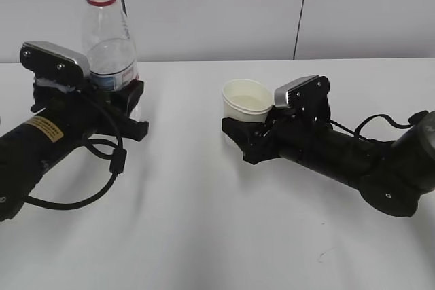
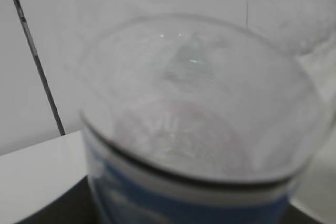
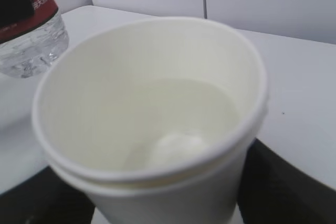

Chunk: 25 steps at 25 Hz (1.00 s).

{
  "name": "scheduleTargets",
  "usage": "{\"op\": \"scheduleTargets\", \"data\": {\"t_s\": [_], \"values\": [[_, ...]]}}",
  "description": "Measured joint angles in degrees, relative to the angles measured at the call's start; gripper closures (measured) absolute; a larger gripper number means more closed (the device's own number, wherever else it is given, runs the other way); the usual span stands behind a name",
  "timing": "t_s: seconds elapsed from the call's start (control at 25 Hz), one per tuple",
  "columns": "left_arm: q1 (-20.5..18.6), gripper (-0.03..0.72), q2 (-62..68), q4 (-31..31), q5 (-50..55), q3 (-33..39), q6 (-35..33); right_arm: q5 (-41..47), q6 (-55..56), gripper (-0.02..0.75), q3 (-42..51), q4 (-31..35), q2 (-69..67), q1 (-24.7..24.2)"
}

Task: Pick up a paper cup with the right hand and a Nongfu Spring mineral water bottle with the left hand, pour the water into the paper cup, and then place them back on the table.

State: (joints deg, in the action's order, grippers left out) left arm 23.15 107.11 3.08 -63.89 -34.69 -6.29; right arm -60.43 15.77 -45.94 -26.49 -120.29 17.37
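Two grips are made: my left hand (image 1: pixel 129 103) pinches the Nongfu Spring mineral water bottle (image 1: pixel 107 39) upright between its fingers, and my right hand (image 1: pixel 248 130) pinches the paper cup (image 1: pixel 246 100), which seems to hold water already. I judge pouring done; next, release both onto the table (image 1: pixel 204 236). Nothing else stands between my grippers.

The bottle (image 3: pixel 29 24) label shows partial white letters "NGF" on red; sticker (image 1: pixel 44 129) print unreadable
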Motion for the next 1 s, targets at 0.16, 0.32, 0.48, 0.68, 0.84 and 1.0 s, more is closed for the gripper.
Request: {"op": "scheduleTargets", "data": {"t_s": [0.16,0.32,0.48,0.68,0.84,1.0], "values": [[0.0,0.377,2.8,0.0,0.0,0.0,0.0,0.4,-4.0,0.211,0.0,4.0,-0.5,0.0],[0.0,0.377,3.8,0.1,0.1,0.0,0.1,0.3,-5.8,0.211,0.0,9.4,-0.9,0.0],[0.0,0.377,4.2,0.1,0.1,-0.6,0.4,0.8,-6.1,0.211,0.0,14.3,-2.0,0.0],[0.0,0.377,7.1,0.1,-0.1,-4.3,0.8,1.4,-6.2,0.212,0.0,15.9,-3.0,0.0],[0.0,0.377,9.4,-0.5,0.0,-7.4,1.0,1.5,-6.2,0.212,0.0,17.7,-3.2,0.0],[0.0,0.377,12.2,-1.0,-0.1,-10.2,2.2,1.8,-6.2,0.212,0.0,18.9,-3.4,0.0]]}}
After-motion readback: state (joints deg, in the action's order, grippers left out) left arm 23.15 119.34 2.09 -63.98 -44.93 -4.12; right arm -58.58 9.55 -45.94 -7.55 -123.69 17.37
